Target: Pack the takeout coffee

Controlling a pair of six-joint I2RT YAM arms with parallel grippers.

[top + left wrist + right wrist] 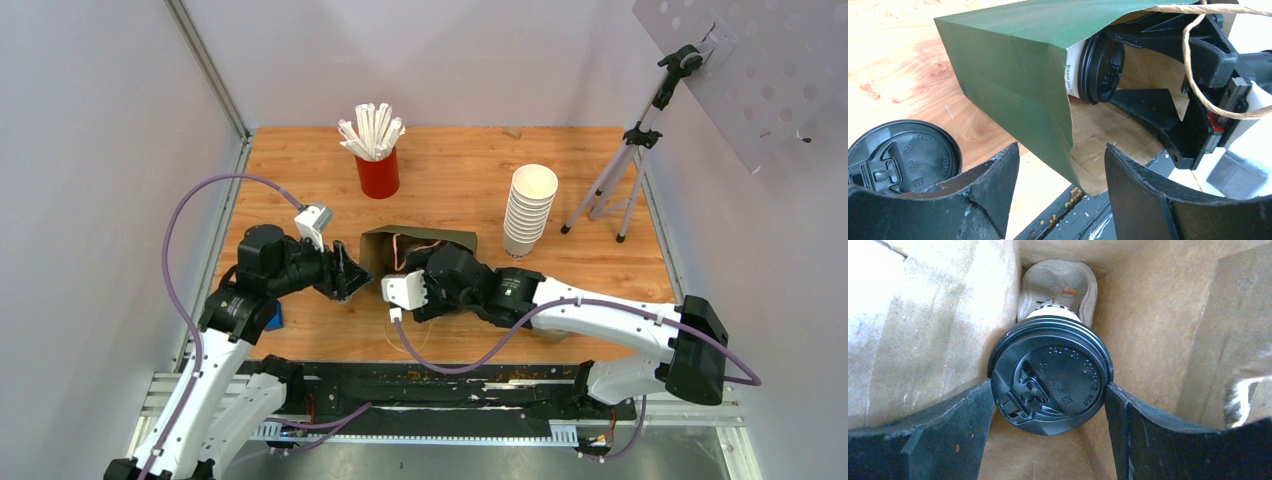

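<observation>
Your left gripper (pixel 1062 152) gapes empty at nine o'clock of the green bag (pixel 1008 65). Inside it the takeout coffee (pixel 1095 67) lies sideways, your right gripper (pixel 1050 390) pinching its lid (pixel 1063 365) at nine and three. The paper wall looks light and crushable; keep to the stiff rim.

One paper bag (pixel 1008 75): dark green outside, plain brown inside. In the bag, takeout coffee (pixel 1050 375): white cup, black lid. Behind the bag, red cup (pixel 378 175) of white straws (pixel 372 128). Under the bag, table (pixel 300 160): orange wood grain.
</observation>
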